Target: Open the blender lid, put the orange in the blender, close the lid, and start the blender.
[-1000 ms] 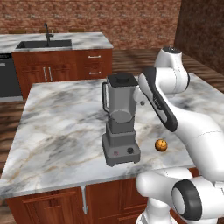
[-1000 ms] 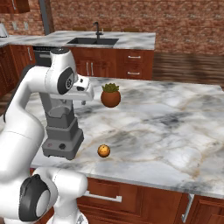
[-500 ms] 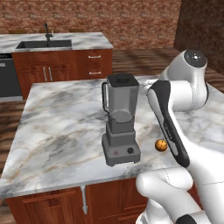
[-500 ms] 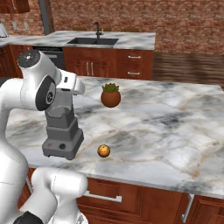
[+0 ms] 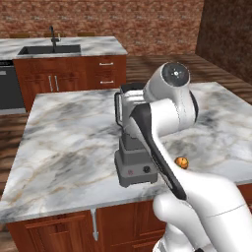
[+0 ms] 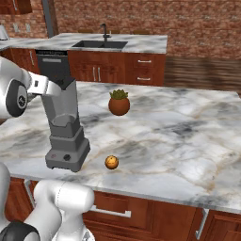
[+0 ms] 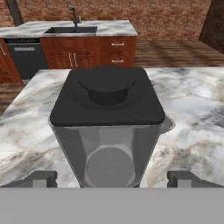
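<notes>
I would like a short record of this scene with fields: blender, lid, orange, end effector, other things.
blender: upright on the marble island counter
blender lid: closed on the jar
orange: on the counter beside the blender base, apart from it
end effector: open, fingertips wide apart on either side of the jar, holding nothing
other things: potted plant on the island; sink on the back counter

The blender [image 6: 65,127] stands near the island counter's [image 6: 188,136] front edge; bare marble separates it from the orange [image 6: 111,162] and potted plant [image 6: 119,102].
</notes>
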